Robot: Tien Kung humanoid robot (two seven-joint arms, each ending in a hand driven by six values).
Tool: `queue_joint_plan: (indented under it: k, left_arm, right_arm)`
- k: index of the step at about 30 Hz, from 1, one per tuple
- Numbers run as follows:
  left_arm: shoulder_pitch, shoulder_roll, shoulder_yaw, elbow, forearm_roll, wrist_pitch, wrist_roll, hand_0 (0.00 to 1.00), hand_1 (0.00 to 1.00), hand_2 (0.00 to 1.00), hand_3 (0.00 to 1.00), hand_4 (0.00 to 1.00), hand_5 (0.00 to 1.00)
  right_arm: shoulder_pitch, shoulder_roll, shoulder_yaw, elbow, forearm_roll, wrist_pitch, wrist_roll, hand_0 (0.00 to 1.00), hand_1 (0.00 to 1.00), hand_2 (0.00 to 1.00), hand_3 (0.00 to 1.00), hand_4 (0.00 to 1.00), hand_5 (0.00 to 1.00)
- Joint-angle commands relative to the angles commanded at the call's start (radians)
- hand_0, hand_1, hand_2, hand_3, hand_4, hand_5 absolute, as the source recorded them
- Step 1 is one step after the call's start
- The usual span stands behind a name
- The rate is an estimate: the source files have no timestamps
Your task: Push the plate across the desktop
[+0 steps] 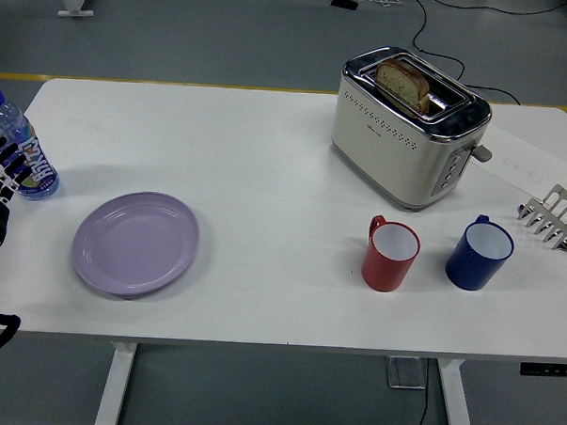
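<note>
A lilac plate (136, 242) lies flat on the white table (285, 166) at the near left. My left hand (3, 167) is at the picture's left edge, a little left of and behind the plate, not touching it. Its fingers are spread and hold nothing. It stands just in front of a water bottle. My right hand is out of view.
A water bottle (25, 149) with a blue cap stands at the far left. A cream toaster (410, 124) with a bread slice stands at the back right. A red mug (391, 254) and a blue mug (479, 252) stand near right. A metal toast rack (552, 217) is at the right edge.
</note>
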Motion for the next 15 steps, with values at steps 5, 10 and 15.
queue_joint_plan:
  k: [5,10,15]
  left_arm:
    - [-0.003,0.0,-0.002,0.002,0.0,0.0,0.0,0.765,0.781,0.774,0.698,0.524,0.998]
    - [-0.005,-0.001,-0.006,0.007,0.001,0.002,-0.001,0.765,0.781,0.774,0.698,0.523,0.998]
    - [-0.007,-0.002,-0.005,0.009,0.001,0.002,-0.001,0.765,0.78,0.774,0.698,0.525,0.998]
  right_arm:
    - [0.005,0.0,0.002,-0.003,0.001,-0.003,0.0,0.634,0.55,0.689,0.686,0.488,0.796]
    - [0.007,0.0,0.005,-0.009,0.001,-0.004,-0.001,0.634,0.55,0.687,0.685,0.489,0.793]
    - [0.009,0.0,0.019,-0.007,-0.019,-0.013,-0.006,0.633,0.549,0.684,0.686,0.489,0.788]
